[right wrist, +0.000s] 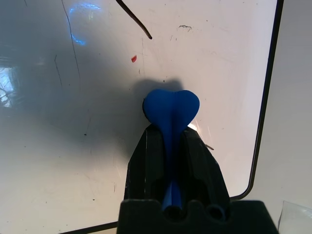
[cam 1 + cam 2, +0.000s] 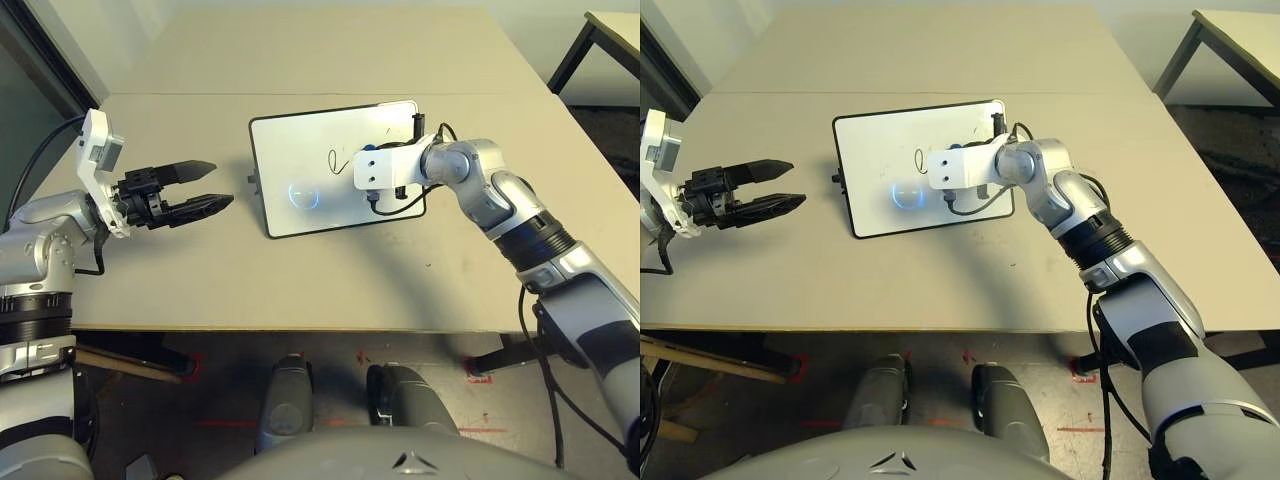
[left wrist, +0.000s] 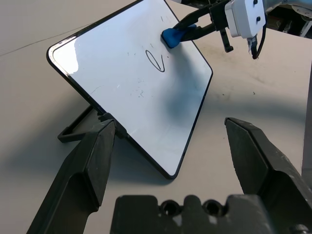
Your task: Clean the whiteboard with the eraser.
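The whiteboard (image 2: 293, 150) stands tilted on its stand in the middle of the table, with a black loop scribble (image 2: 335, 158) near its centre. My right gripper (image 3: 189, 31) is shut on the blue eraser (image 3: 171, 37) and presses it against the board's face, just to the right of the scribble. In the right wrist view the eraser (image 1: 171, 109) sticks out between the closed fingers (image 1: 197, 156), touching the board (image 1: 73, 122). My left gripper (image 2: 215, 186) hovers open over the table, left of the board and apart from it.
The board's black stand (image 3: 73, 131) rests on the tan table (image 2: 200, 270). The table's front edge runs below both arms. A second table (image 2: 612, 30) stands at the far right behind.
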Motion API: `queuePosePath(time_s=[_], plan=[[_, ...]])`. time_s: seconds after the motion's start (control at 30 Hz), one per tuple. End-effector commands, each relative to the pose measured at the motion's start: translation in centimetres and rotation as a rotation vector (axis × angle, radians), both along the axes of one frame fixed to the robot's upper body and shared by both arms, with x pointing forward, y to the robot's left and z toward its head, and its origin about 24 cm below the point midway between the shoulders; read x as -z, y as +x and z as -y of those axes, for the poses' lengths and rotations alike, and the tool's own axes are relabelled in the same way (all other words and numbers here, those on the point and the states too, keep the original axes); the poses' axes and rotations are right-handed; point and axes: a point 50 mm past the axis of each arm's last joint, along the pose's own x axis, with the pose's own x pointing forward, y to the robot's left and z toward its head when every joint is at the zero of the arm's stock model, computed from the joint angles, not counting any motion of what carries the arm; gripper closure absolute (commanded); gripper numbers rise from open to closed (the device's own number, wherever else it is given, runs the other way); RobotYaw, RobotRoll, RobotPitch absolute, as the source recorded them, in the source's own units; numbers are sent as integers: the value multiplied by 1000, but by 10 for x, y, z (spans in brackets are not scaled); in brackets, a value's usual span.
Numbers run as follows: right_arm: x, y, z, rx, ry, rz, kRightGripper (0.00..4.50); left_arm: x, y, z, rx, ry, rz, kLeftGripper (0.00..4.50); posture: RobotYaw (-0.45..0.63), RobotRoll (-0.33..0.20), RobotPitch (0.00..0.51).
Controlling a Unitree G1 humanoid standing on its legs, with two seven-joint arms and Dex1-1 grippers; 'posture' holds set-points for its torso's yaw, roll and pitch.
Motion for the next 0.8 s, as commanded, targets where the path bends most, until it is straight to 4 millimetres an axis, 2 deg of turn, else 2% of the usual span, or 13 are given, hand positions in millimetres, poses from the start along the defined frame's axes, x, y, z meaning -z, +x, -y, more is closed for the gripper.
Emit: queuePosePath(time_s=[0.03, 0.3, 0.8], plan=[[-21, 12, 13, 56, 5, 63, 4279, -1, 2, 1, 7, 0, 0, 0, 304, 0, 74], [-38, 22, 18, 74, 13, 104, 4281, -2, 3, 2, 8, -2, 0, 0, 302, 0, 74], [-23, 20, 18, 55, -33, 23, 4282, -1, 3, 3, 5, -7, 0, 0, 305, 0, 75]])
